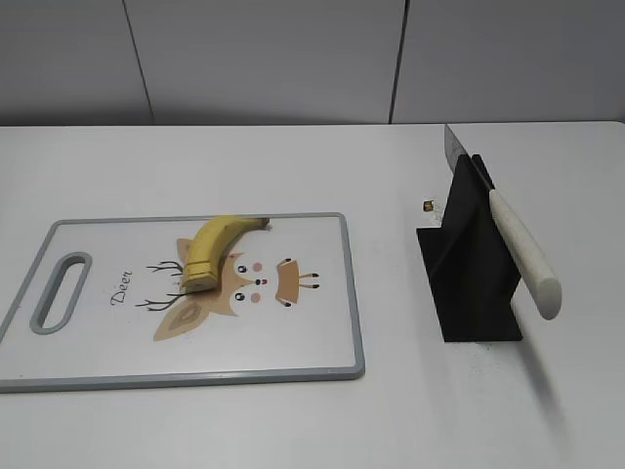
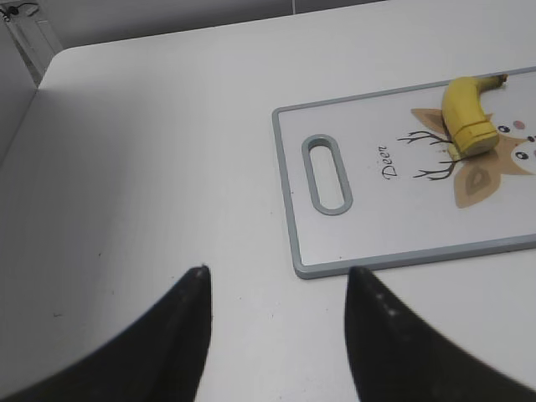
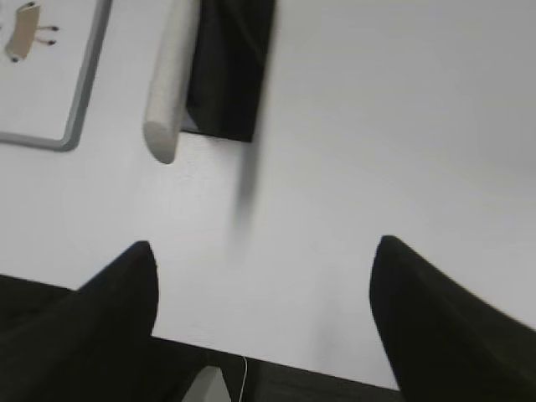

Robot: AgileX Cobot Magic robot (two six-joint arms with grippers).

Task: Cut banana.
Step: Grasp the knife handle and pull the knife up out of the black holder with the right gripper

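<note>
The banana (image 1: 211, 250) is a short curved yellow piece lying on the white cutting board (image 1: 312, 332), over its tan deer print; it also shows in the left wrist view (image 2: 466, 113). A knife with a white handle (image 1: 525, 254) rests in a black stand (image 1: 473, 269) to the right of the board; its handle end shows in the right wrist view (image 3: 167, 84). My left gripper (image 2: 276, 272) is open and empty over bare table, left of the board's corner. My right gripper (image 3: 264, 244) is open and empty above the table's front edge, short of the knife stand (image 3: 228, 71).
The cutting board (image 2: 318, 251) has a grey rim and a slot handle (image 2: 327, 173) at its left end. A small dark object (image 1: 428, 205) lies on the table behind the stand. The table's front edge (image 3: 276, 368) runs under my right gripper. A grey wall stands behind the table.
</note>
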